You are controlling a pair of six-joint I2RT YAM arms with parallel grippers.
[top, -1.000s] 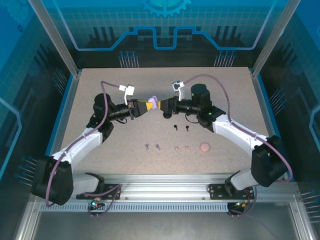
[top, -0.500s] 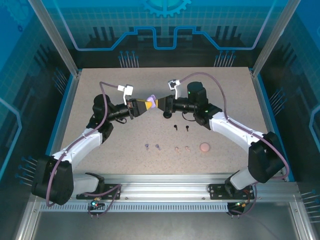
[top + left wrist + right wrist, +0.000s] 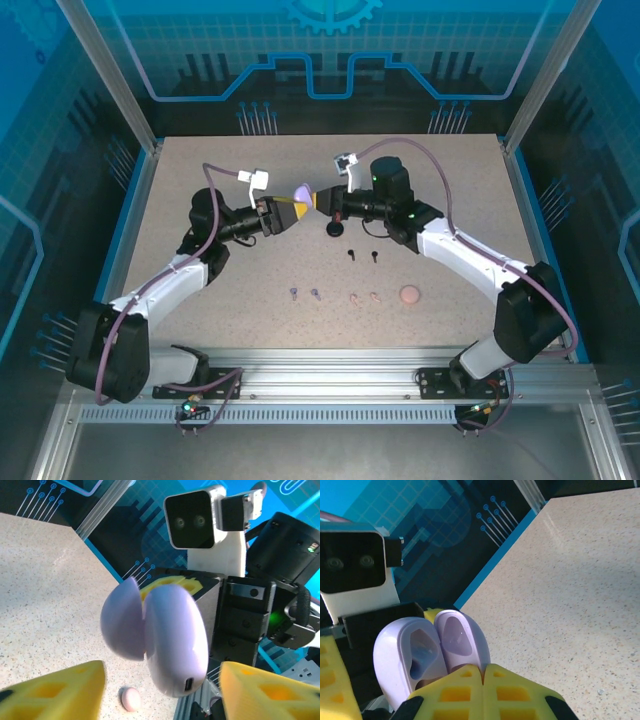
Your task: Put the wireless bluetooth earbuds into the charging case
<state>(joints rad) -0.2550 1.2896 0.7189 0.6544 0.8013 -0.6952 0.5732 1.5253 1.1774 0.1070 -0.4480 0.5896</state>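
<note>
A lilac charging case (image 3: 303,192) hangs open in the air over the middle of the table. My right gripper (image 3: 322,200) is shut on it, its yellow fingers (image 3: 465,690) pinched together on the lid's edge (image 3: 462,640). Both empty halves of the case (image 3: 420,652) face the right wrist camera. My left gripper (image 3: 290,208) is open, and its fingertips (image 3: 75,682) stand either side of the case (image 3: 172,640) without touching it. The earbuds lie in pairs on the table: black (image 3: 351,252), lilac (image 3: 293,293) and pale pink (image 3: 353,297).
A round pink case (image 3: 409,294) lies right of the pink earbuds, also in the left wrist view (image 3: 131,699). A black round case (image 3: 335,230) sits under the right gripper. Metal frame posts and blue panels wall the table.
My left gripper has opened and let go of the lilac case. My right gripper has closed on the case's lid and moved slightly up and back with it.
</note>
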